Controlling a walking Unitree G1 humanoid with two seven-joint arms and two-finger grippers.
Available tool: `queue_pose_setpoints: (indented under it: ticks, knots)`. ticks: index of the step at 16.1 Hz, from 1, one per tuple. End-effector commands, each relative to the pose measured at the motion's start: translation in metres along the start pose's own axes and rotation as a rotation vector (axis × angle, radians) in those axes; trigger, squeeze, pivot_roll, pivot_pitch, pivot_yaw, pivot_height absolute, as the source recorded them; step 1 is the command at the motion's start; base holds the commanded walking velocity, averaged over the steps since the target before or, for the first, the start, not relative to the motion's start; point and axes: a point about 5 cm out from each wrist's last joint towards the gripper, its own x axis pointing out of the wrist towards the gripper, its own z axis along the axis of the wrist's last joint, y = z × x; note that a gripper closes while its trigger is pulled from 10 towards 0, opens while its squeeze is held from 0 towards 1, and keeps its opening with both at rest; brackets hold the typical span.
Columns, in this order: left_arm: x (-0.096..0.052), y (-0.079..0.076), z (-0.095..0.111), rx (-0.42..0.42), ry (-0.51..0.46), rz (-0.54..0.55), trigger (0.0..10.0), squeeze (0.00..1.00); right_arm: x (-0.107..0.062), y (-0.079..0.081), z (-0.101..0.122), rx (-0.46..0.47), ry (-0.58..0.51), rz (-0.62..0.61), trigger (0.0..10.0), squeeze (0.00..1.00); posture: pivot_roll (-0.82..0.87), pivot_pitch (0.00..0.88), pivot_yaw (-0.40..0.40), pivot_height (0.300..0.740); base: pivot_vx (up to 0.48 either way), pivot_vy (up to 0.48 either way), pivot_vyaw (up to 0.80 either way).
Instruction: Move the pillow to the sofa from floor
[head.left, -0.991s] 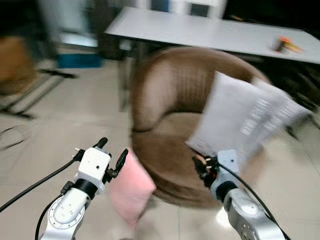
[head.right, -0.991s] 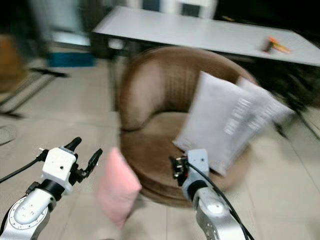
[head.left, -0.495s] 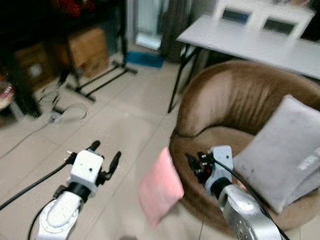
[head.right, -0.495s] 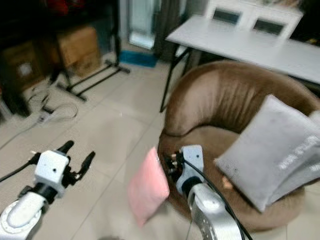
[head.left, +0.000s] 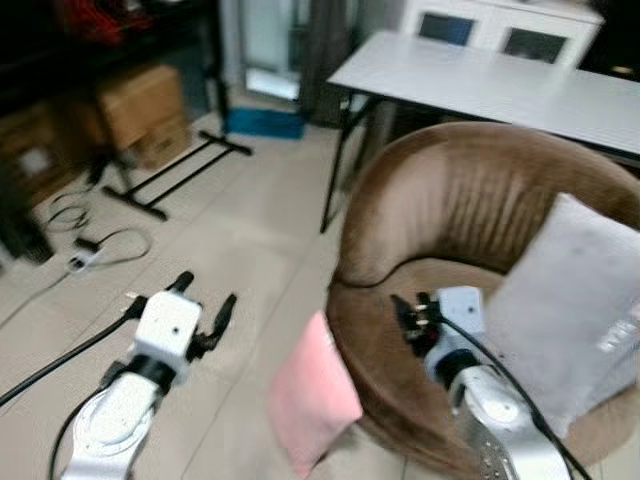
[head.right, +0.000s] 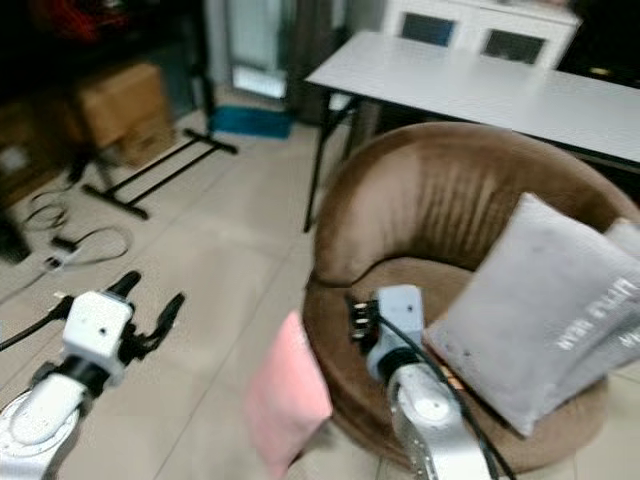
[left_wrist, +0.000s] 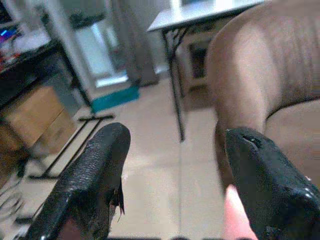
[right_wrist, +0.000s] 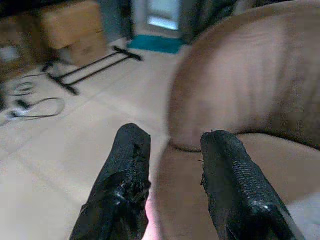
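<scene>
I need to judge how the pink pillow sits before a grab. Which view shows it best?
The left eye view: the whole pink pillow stands on edge on the floor, leaning against the brown sofa. The right eye view shows nearly the same. The left wrist view catches a pink corner, the right wrist view a pink sliver.

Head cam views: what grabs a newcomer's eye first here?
The pink pillow stands on edge on the tiled floor, leaning against the front of the round brown sofa, between the two raised arms. A large grey pillow is propped on the sofa's seat at its right side. The left tool hangs open above the floor left of the pink pillow, and the right tool, open too, hangs over the sofa's front edge.
</scene>
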Motion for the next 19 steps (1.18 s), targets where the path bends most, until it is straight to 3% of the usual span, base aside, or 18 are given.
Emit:
queue_pose_setpoints:
  ticks: [1,4,7,9,10,13,19]
  knots:
    - [-0.0018,0.0023,-0.0003,0.008,0.003,0.0,10.0,0.0,0.0001,-0.005,0.0046,0.007,-0.032,-0.032,10.0,0.0,0.02,0.0,-0.04,0.74,0.277,0.0,0.0]
    - [-0.0014,0.0035,-0.0001,0.007,-0.002,0.004,10.0,0.0,0.0,-0.0059,0.0072,0.036,-0.053,-0.032,10.0,0.0,0.02,0.0,-0.041,0.74,0.277,0.0,0.0]
    - [-0.0019,0.0037,-0.0005,0.009,-0.003,0.006,10.0,0.0,0.0007,-0.0108,0.0063,-0.035,-0.048,-0.066,10.0,0.0,0.02,0.0,-0.045,0.74,0.276,0.0,0.0]
    - [-0.0021,0.0036,-0.0004,0.016,-0.005,0.01,10.0,0.0,0.0014,-0.0107,0.0041,0.007,-0.031,-0.058,10.0,0.0,0.02,0.0,-0.045,0.74,0.262,0.0,0.0]
    - [-0.0027,0.0033,-0.0013,0.024,-0.001,0.016,10.0,0.0,0.0017,-0.0104,0.0055,0.075,-0.048,-0.056,10.0,0.0,0.02,0.0,-0.046,0.725,0.0,0.0,0.0]
    - [-0.0025,0.0041,-0.0004,0.023,-0.011,0.04,10.0,0.0,0.0012,-0.0105,0.0077,0.024,-0.067,-0.045,10.0,0.0,0.02,0.0,-0.047,0.7,0.0,0.0,0.0]
    - [-0.0012,0.0042,-0.0003,0.031,-0.014,0.06,10.0,0.0,0.0008,-0.0059,0.0074,0.068,-0.069,-0.02,10.0,0.0,0.02,0.0,-0.051,0.645,0.0,0.0,0.0]
